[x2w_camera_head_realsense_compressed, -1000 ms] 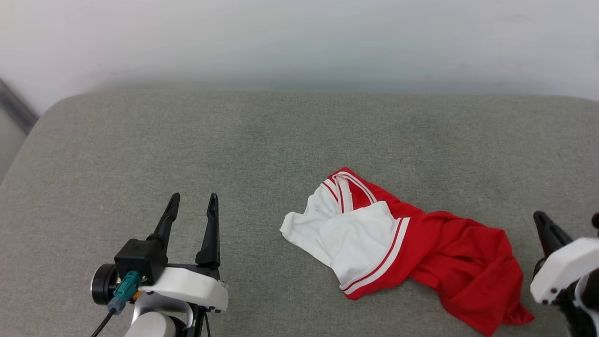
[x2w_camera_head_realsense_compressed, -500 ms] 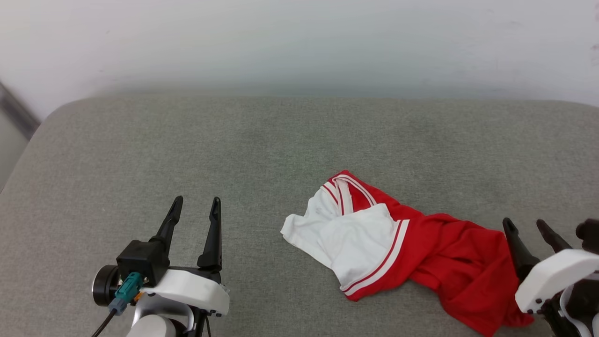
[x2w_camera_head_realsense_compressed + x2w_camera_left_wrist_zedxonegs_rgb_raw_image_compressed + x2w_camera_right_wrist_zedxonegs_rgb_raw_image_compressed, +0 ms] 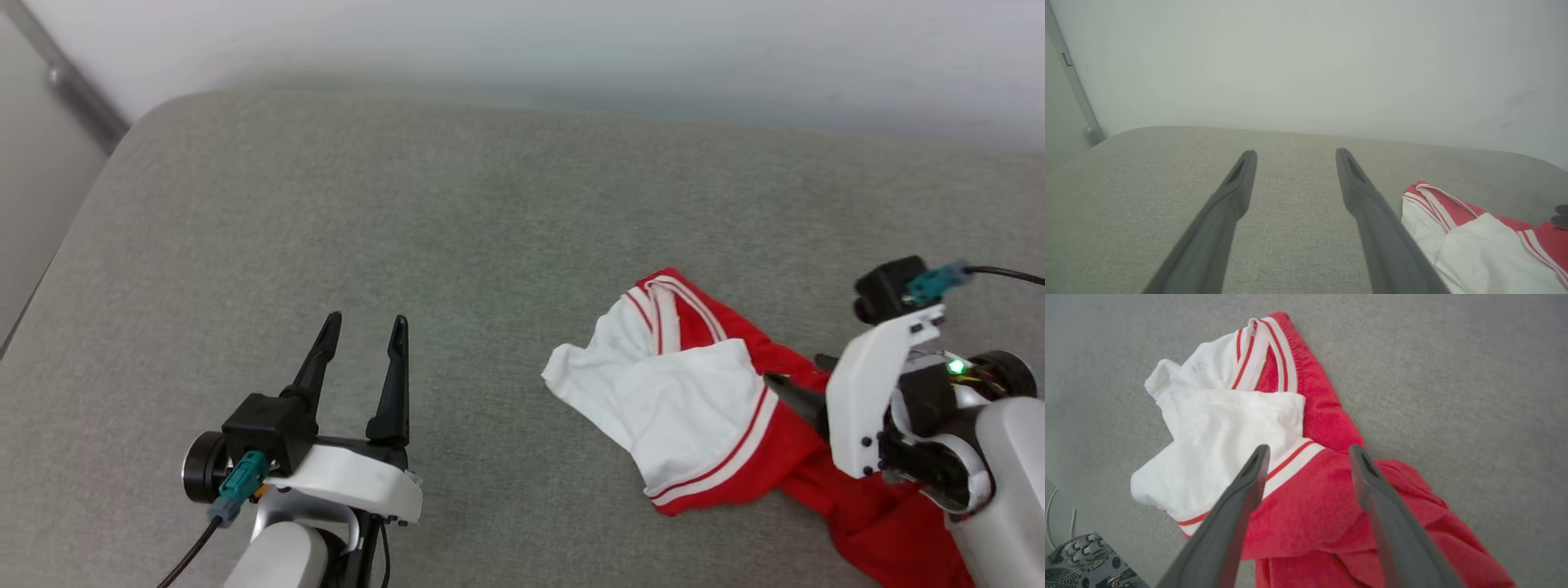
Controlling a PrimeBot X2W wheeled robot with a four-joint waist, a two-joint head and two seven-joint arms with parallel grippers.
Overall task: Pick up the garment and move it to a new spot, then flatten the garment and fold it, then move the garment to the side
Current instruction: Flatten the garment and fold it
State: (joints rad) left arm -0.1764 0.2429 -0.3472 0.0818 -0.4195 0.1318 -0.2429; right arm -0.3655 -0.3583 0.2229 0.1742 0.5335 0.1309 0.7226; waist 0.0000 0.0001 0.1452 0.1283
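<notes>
Right gripper [image 3: 1309, 451] of mine hangs wide over the crumpled shirt [image 3: 1220, 433] on the grey cushion [image 3: 408, 204], straddling its red fold, placed, I judge, to pinch it up, while my left gripper [image 3: 365, 322], also wide, waits well apart from it.

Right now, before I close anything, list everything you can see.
garment: one, red with white sleeves, crumpled right of centre.
padded surface: one, grey, beneath the garment.
wall: one, white, behind the surface.
strip: one, grey, far left by the wall.
vented unit: one, dark, right wrist view's lower-left corner.
left gripper: one, dark, open over bare surface.
right gripper: one, dark, open above the garment's red part.
</notes>
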